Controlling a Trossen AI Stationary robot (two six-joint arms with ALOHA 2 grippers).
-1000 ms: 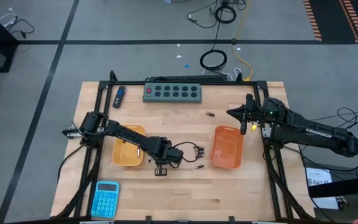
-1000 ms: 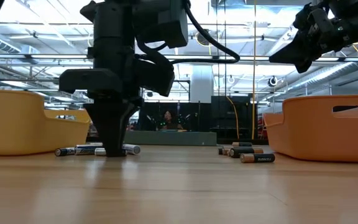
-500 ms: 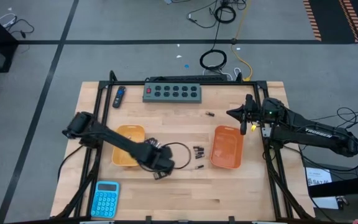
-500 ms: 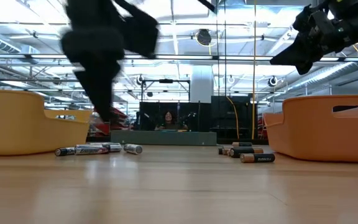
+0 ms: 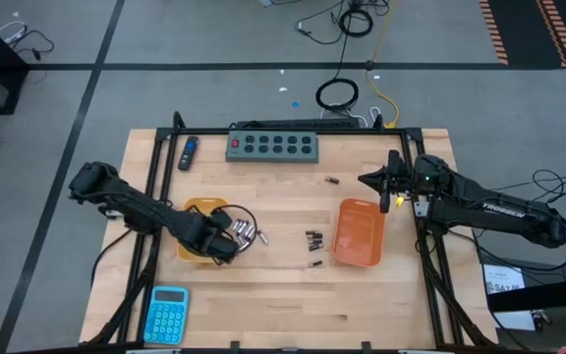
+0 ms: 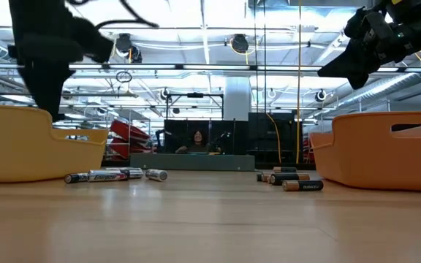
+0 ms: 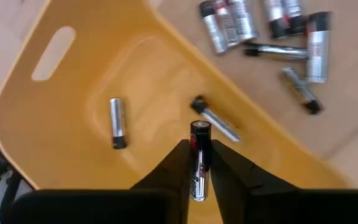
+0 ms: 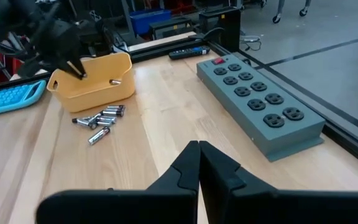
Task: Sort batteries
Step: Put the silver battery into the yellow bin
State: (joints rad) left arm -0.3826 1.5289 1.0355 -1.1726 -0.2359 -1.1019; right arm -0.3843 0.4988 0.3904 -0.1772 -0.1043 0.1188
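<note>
the left gripper [image 7: 199,163] hung over the yellow plastic bin [image 7: 55,99], its jaws only slightly apart around a black-and-red cylindrical battery [image 7: 198,155]. 2 silver batteries [image 7: 117,122] lay inside the bin already. a loose cluster of silver batteries [image 5: 245,233] sat on the wood just beside the bin. the likely risk was the cell bouncing over the low wall if released askew. the right gripper [image 8: 199,163], fully closed and empty, waited well away from the bin, near the grey power strip [image 8: 257,102]. nothing blocked the drop.

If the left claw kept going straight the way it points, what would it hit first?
Most likely the floor of the yellow bin: the left claw, holding a battery, points down into it, where two cells already lie.
</note>
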